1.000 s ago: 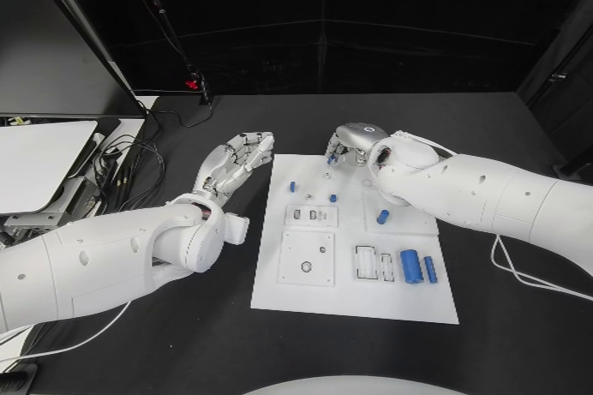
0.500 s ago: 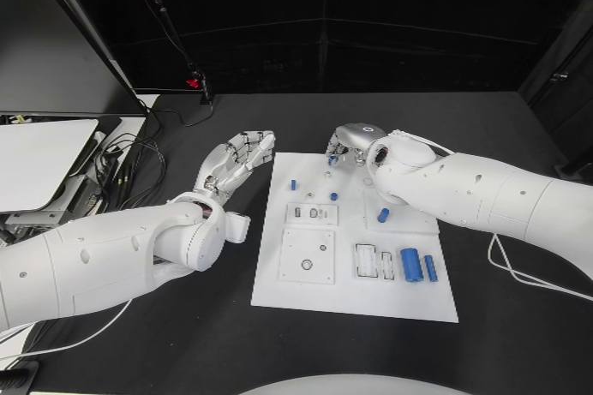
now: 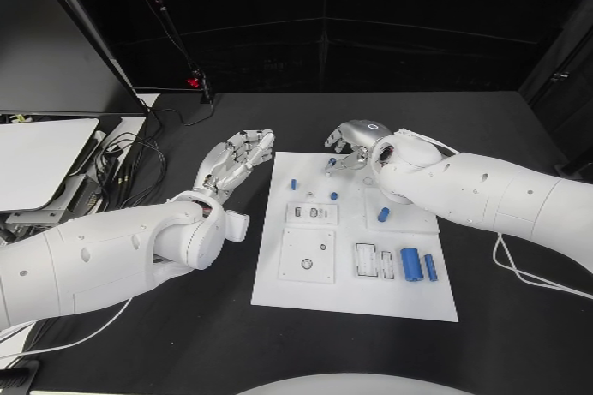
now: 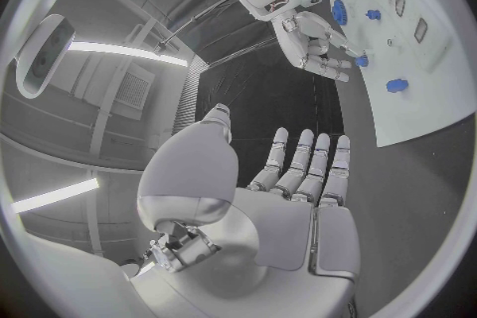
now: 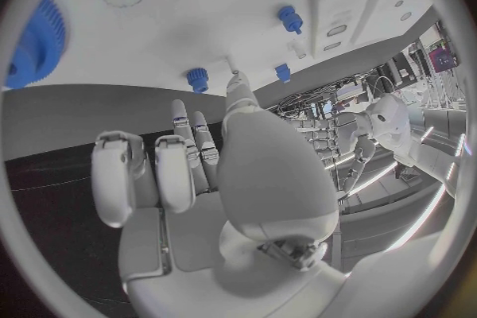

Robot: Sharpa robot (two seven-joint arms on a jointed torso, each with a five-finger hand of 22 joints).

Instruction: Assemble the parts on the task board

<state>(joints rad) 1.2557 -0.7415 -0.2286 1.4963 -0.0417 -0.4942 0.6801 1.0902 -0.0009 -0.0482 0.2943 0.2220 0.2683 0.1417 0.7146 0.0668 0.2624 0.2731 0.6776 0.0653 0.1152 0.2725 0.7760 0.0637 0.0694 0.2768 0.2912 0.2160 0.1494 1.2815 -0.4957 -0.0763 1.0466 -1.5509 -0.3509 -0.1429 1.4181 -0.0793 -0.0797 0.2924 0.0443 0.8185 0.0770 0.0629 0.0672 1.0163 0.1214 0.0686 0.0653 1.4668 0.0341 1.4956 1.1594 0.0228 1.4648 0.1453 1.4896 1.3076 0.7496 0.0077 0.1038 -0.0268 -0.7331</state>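
Note:
The white task board (image 3: 358, 301) lies in the middle of the table. My right hand (image 3: 352, 140) hovers over its far edge with fingers apart and nothing in them. A small blue peg (image 3: 330, 164) stands on the board just in front of its fingertips; the right wrist view shows this peg (image 5: 198, 79) close beyond a fingertip (image 5: 180, 113). More small blue pegs (image 3: 293, 185) (image 3: 332, 195) (image 3: 383, 214) stand further in, and two larger blue cylinders (image 3: 410, 265) lie at the near right. My left hand (image 3: 241, 159) is flat and empty beside the board's far left corner.
A blue gear (image 5: 35, 40) sits on the board near my right hand. White socket blocks (image 3: 313, 213) and a square plate (image 3: 307, 258) occupy the board's middle. Cables (image 3: 136, 159) and a white box (image 3: 44, 159) lie at the table's left.
My right hand has drawn back slightly from the board's far edge, and the blue peg now stands free of its fingertips. The left hand has stayed put.

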